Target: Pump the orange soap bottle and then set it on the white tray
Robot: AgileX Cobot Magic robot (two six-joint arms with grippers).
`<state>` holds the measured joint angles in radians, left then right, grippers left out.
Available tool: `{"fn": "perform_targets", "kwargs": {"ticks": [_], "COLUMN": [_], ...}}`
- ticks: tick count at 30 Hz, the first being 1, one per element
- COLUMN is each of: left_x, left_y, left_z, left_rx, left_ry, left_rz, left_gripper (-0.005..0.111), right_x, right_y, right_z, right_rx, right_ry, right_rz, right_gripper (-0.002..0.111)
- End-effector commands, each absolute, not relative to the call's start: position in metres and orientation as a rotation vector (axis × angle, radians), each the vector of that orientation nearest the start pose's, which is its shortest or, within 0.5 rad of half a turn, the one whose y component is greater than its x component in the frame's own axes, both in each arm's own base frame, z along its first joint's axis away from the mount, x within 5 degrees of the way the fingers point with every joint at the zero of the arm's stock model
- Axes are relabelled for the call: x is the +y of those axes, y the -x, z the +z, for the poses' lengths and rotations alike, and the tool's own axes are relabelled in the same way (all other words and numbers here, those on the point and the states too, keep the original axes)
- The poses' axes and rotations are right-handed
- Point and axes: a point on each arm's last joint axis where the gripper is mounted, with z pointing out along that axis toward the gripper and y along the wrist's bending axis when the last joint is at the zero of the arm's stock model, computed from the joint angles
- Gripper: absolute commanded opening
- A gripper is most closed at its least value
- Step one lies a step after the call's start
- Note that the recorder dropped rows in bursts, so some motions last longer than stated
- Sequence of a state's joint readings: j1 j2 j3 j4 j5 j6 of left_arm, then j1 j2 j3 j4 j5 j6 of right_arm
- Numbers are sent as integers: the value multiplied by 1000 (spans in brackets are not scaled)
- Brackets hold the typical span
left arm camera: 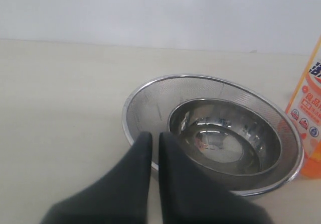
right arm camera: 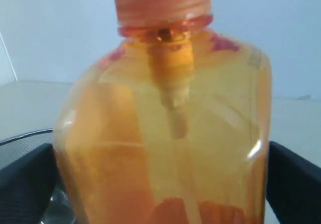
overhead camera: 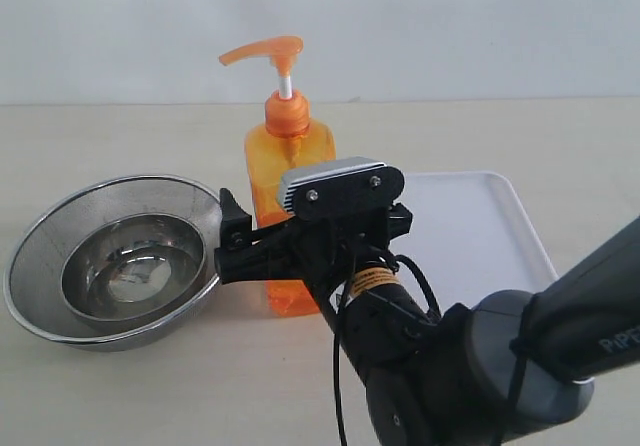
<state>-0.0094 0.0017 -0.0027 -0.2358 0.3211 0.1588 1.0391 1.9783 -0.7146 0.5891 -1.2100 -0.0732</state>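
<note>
**Right gripper straddles the orange bottle, 2 fingers wide apart**

The right arm (overhead camera: 570, 316) rises from the lower right corner of the exterior view, with its wrist angled toward the centre. It sets the right gripper (overhead camera: 315, 234) level with the lower half of the orange soap bottle (overhead camera: 290, 161). In the left wrist view the left gripper (left arm camera: 154, 151) hangs with its tips over the near rim of the steel mesh bowl (overhead camera: 50, 256), which holds 1 smaller steel bowl (overhead camera: 130, 266).

The bottle stands upright on the tan table (overhead camera: 100, 396) at centre frame, just right of the bowls and left of the white tray (overhead camera: 480, 236), not on it. Its body is translucent orange. Its pump head sits up on a white stem, with the spout pointing to the left of the frame. A white-and-orange label shows at the right edge of the left wrist view.

The right gripper's 2 black fingers (right arm camera: 295, 184) are spread wide, 1 on each side of the bottle's body; I cannot tell whether their pads press it. The left gripper's 2 fingers (left arm camera: 135, 174) lie together with only a thin slit between them, holding nothing.
</note>
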Motion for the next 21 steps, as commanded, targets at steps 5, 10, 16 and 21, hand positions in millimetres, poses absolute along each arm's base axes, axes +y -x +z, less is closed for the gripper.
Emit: {"fn": "perform_targets", "kwargs": {"ticks": [5,10,16,21], "left_x": [-7,-7,-7,-7], "left_y": [-54,-54,-54,-54], "left_z": [185,185,185,185], "left_rx": [1792,1792,1792,1792], "left_ry": [8,8,8,8], "left_rz": [-126,-126,-126,-126], "left_gripper": [5,5,5,5], "right_x": [271,272,272,272], "right_y": [-226,-232,-232,-232], "right_z": [131,132,132,132], "right_rx": [1591,1578,1573,1573], "right_ry": [297,299,317,317], "right_rz": [464,466,444,444], "right_gripper": [105,105,105,104]}}
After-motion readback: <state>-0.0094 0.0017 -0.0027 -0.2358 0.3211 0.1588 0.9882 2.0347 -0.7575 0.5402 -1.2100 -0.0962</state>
